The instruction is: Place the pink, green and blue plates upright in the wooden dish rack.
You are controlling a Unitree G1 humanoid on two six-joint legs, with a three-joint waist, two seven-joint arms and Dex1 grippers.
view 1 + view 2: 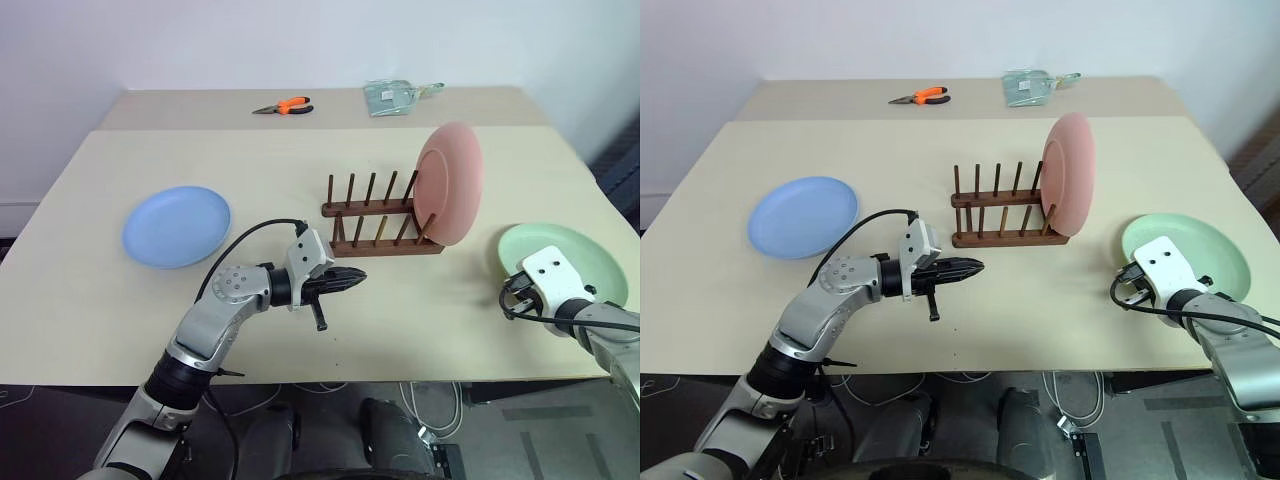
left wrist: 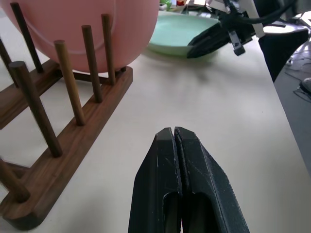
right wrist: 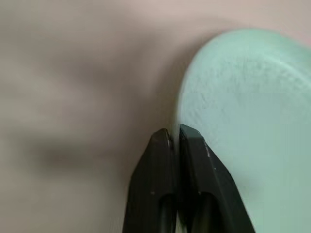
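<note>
The two head views looked forward and down from behind the arms over the table, sharing almost the same scene from the blue plate across the rack to the green plate. The left wrist view sat low and close over the tabletop, facing along its fingers past the rack's end toward the green plate. The right wrist view looked from very near at that plate's rim.
</note>
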